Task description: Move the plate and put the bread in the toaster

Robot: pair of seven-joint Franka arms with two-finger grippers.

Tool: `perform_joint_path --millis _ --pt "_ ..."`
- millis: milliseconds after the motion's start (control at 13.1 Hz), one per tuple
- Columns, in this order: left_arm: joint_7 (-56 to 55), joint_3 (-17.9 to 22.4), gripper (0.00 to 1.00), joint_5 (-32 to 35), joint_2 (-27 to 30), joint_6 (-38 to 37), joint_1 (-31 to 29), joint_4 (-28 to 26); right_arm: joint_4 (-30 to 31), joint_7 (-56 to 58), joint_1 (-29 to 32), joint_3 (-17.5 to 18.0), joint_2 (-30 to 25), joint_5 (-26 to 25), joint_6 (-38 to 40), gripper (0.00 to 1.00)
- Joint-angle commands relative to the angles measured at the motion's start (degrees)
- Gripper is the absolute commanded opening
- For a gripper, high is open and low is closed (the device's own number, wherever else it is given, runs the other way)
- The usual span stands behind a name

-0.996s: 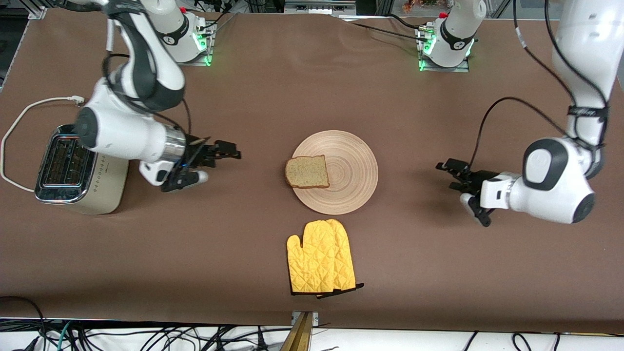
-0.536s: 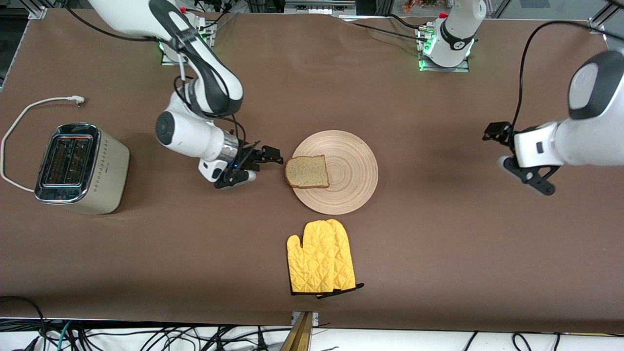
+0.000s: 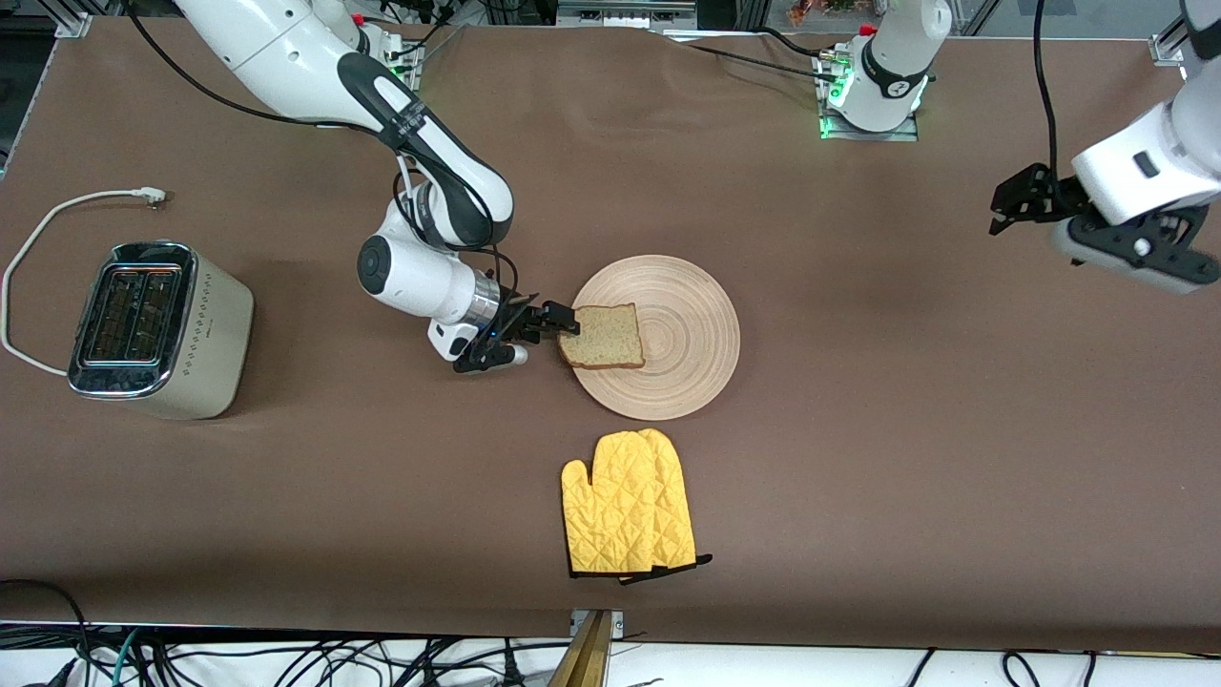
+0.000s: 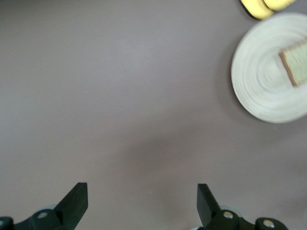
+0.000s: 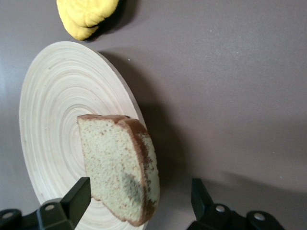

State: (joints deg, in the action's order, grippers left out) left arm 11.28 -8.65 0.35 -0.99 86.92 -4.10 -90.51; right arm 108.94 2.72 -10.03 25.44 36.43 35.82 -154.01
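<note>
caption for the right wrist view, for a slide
Open right gripper straddling the bread at the plate edge.

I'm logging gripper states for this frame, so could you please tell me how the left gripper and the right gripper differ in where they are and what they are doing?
The right gripper sits low at the bread on the plate, one finger on either side of the slice's overhanging edge; the left gripper hangs high over bare table toward the left arm's end, near nothing. The right gripper is placed to grasp; the left arm is still moving. Both are open and hold nothing.
</note>
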Motion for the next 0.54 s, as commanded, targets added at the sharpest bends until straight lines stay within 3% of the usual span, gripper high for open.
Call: perform_joint_path --millis 0,153,460 --pt "-9.8 2.1 1.0 1.1 3.8 2.7 1.9 -5.3 -1.4 0.6 0.5 1.1 2.2 1.3 -1.1 0.76" --pt "-10.6 2.1 1.0 1.1 3.0 2.1 1.8 -4.4 -1.8 0.6 0.6 1.1 2.8 1.3 -1.1 0.66" --pt "-11.0 0.8 1.0 1.3 1.8 2.0 1.9 -2.7 -2.2 0.5 0.5 1.2 2.9 2.0 -1.1 0.33"
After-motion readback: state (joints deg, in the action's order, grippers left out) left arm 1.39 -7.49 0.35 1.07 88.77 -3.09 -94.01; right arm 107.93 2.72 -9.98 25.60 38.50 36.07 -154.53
